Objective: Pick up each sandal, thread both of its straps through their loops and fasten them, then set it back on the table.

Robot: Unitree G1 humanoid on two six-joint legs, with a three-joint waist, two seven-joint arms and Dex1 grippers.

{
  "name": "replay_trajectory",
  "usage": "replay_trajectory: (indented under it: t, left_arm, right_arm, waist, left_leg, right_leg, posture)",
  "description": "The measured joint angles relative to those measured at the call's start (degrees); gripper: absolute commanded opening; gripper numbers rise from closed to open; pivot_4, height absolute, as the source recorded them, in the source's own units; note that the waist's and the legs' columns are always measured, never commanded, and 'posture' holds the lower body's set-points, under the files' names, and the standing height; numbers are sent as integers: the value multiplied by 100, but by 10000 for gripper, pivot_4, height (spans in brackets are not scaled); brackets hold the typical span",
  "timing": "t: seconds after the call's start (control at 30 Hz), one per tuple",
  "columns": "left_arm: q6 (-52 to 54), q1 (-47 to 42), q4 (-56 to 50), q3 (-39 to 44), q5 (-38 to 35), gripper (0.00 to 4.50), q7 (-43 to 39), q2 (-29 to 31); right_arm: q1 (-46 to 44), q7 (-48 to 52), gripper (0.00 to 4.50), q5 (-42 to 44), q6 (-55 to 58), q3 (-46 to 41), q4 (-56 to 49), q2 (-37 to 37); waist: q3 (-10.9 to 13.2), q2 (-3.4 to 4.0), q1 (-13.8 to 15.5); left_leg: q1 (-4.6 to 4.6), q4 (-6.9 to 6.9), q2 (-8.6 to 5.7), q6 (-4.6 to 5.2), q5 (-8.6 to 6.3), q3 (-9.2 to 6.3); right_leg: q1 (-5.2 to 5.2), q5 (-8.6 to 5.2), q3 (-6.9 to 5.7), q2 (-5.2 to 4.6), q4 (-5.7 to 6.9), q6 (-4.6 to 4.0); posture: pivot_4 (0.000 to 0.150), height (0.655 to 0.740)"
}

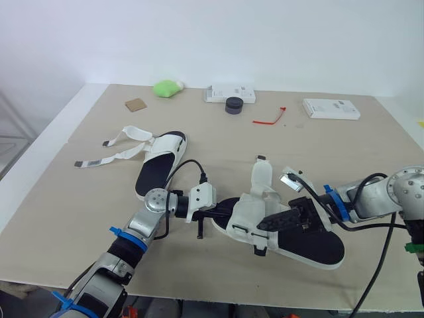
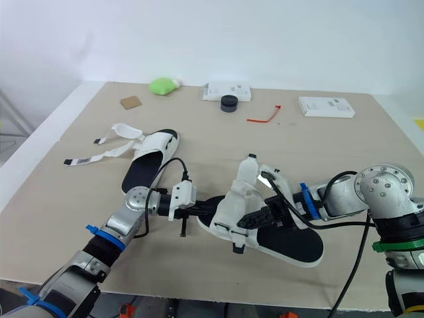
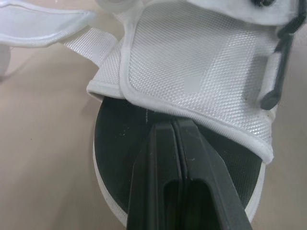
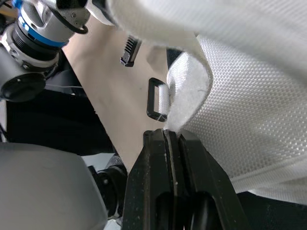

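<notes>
Near sandal — strap touching right fingers

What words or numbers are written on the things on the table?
Nothing here can be read.
Middle white box at the far edge: dark print, too small to read.
Right white box at the far edge: print too small to read.
Strap ends of the left sandal: dark marks, too small to read.
</notes>
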Motion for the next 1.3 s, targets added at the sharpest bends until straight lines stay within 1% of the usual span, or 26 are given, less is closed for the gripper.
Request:
replay_trajectory:
  t: [0.07, 0.1, 0.23, 0.3, 0.4, 0.5, 0.53, 0.57, 0.6, 0.67, 0.7, 0.73, 0.77, 0.8, 0.83, 0.9, 1.0, 1.07, 1.1, 1.17, 1.3]
  left_arm:
    - [1, 1, 1, 0, 0, 0, 0, 5]
    - [1, 1, 3, 0, 0, 0, 2, 8]
    - [4, -8, 9, -3, 0, 0, 1, 2]
    - [4, -11, 9, -6, 0, 0, 3, -6]
    - [4, -20, 21, -7, 0, 0, 3, -9]
    - [3, -44, 54, -10, 0, 0, -14, -23]
    - [3, -54, 64, -15, 0, 0, -26, -31]
    - [4, -55, 69, -12, 0, 0, -33, -29]
    - [4, -65, 79, -21, 0, 0, -38, -38]
    - [4, -76, 97, -22, 0, 0, -38, -41]
    - [4, -75, 108, -25, 0, 0, -37, -59]
    - [5, -77, 122, -21, 0, 0, -40, -50]
    - [5, -76, 126, -16, 0, 0, -39, -48]
    - [8, -81, 152, -23, 1, 0, -4, -64]
    - [7, -77, 152, -18, 0, 0, -2, -64]
    - [8, -83, 159, -18, 1, 0, 3, -65]
    - [10, -91, 171, -20, 1, 0, 11, -69]
    - [10, -94, 177, -20, 1, 0, 11, -70]
    - [10, -98, 179, -20, 1, 0, 5, -69]
    - [10, -100, 179, -19, 0, 0, -12, -64]
    - [23, -119, 184, -14, 1, 0, -28, -55]
  right_arm:
    - [184, -67, 910, -27, -113, -161, -264, 11]
    - [213, -77, 3801, -42, -140, -191, -353, 11]
    - [501, 128, 19587, -91, -241, -365, -663, -8]
    - [542, 370, 29218, -154, -230, -389, -723, -127]
    - [590, 774, 29218, -241, -211, -599, -660, -370]
    - [823, 1355, 29218, -261, -282, -1207, -459, -712]
    - [998, 1670, 29218, -304, -341, -1521, -541, -883]
    - [1069, 1803, 29218, -318, -356, -1632, -593, -950]
    - [1388, 2129, 29218, -330, -384, -2035, -835, -1055]
    - [1595, 2381, 29218, -334, -400, -2338, -1042, -1095]
    - [2054, 2733, 29218, -398, -484, -2807, -1506, -1145]
    - [2373, 3024, 29218, -502, -529, -3069, -2036, -1184]
    - [2408, 3061, 29218, -523, -530, -3094, -2119, -1185]
    - [2876, 3127, 29218, -871, -803, -3225, -2663, -1149]
    - [3027, 3119, 29218, -996, -848, -3200, -2812, -1113]
    - [3583, 2968, 29218, -1609, -1211, -2951, -3250, -884]
    - [4039, 2848, 29218, -2396, -1732, -2621, -3342, -663]
    - [4058, 2800, 29218, -2631, -1915, -2533, -3335, -595]
    - [4031, 2714, 29218, -3003, -2175, -2315, -3279, -517]
    - [3956, 2671, 29218, -3216, -2322, -2108, -3192, -451]
    - [3657, 2679, 29218, -3249, -2383, -1773, -3053, -288]
  waist:
    - [-7, -2, 0]
    - [-9, -1, -1]
    - [-9, -2, 0]
    - [-7, -3, 0]
    - [-4, -9, 0]
    - [-1, -8, 6]
    - [1, -10, 16]
    - [-1, -9, 17]
    - [0, -10, 33]
    - [0, -10, 37]
    - [2, -9, 54]
    - [-1, -6, 50]
    - [-1, -4, 49]
    - [-2, -11, 52]
    - [-3, -21, 52]
    - [-6, -27, 52]
    - [-4, -15, 44]
    - [-4, -15, 42]
    - [-2, -19, 44]
    - [-3, -18, 44]
    - [-1, -16, 43]
  left_leg:
    - [0, 0, 1, 0, 0, -1]
    - [1, 0, 1, 0, 0, 0]
    - [0, 0, 7, 0, 0, -3]
    - [-2, 0, 6, 0, 0, -2]
    - [-2, 0, 5, -1, -1, 0]
    - [-4, 0, 6, -2, -1, 5]
    - [-5, 0, 5, -3, -2, 3]
    - [-2, 0, 8, -5, -3, 5]
    - [-4, -1, 7, -5, -3, 1]
    - [-2, 0, 7, -5, -3, 4]
    - [-7, -1, 8, -9, -5, 1]
    - [-1, 0, 6, -14, -8, 8]
    - [0, 0, 6, -15, -9, 9]
    - [-1, -1, 6, -20, -12, 5]
    - [0, 1, 10, -24, -14, 7]
    - [0, 2, 11, -26, -16, 5]
    - [1, 3, 9, -26, -15, 14]
    - [2, 3, 7, -26, -15, 18]
    - [2, 2, 6, -26, -15, 16]
    - [2, 2, 5, -26, -15, 16]
    - [3, 1, 6, -26, -15, 13]
  right_leg:
    - [0, 0, -1, 3, 0, 0]
    - [0, 0, -1, 5, 0, 0]
    - [0, 0, -4, 2, 0, 0]
    - [-1, 0, -2, -2, 0, 0]
    - [-1, 0, 1, -5, 0, 0]
    - [-2, -1, 1, -6, 0, 2]
    - [-2, -3, 0, -7, 0, 4]
    - [-2, -3, 0, -5, 0, 4]
    - [-1, -4, -5, -5, 0, 6]
    - [0, -3, -6, -3, 0, 6]
    - [-2, -5, -7, -4, 0, 8]
    - [1, -5, -9, -2, 0, 9]
    - [1, -6, -9, -2, 0, 9]
    - [1, -6, -11, -4, -1, 10]
    - [2, -6, -17, -2, -1, 10]
    - [1, -6, -21, -6, -3, 10]
    - [-2, -6, -13, -23, -4, 10]
    - [-2, -6, -14, -24, -4, 10]
    - [-1, -6, -17, -21, -4, 10]
    - [-1, -6, -19, -18, -4, 10]
    - [-1, -6, -20, -16, -4, 10]
  posture:
    - [1500, 7400]
    - [1500, 7400]
    - [1500, 7400]
    - [1500, 7400]
    - [1500, 7400]
    - [1500, 7400]
    - [1500, 7400]
    - [1500, 7400]
    - [1500, 7400]
    - [1500, 7400]
    - [1500, 7400]
    - [1500, 7400]
    - [1500, 7400]
    - [1500, 7400]
    - [1500, 7400]
    - [1500, 7400]
    - [1500, 7400]
    - [1500, 7400]
    - [1500, 7400]
    - [1500, 7400]
    - [1500, 7400]
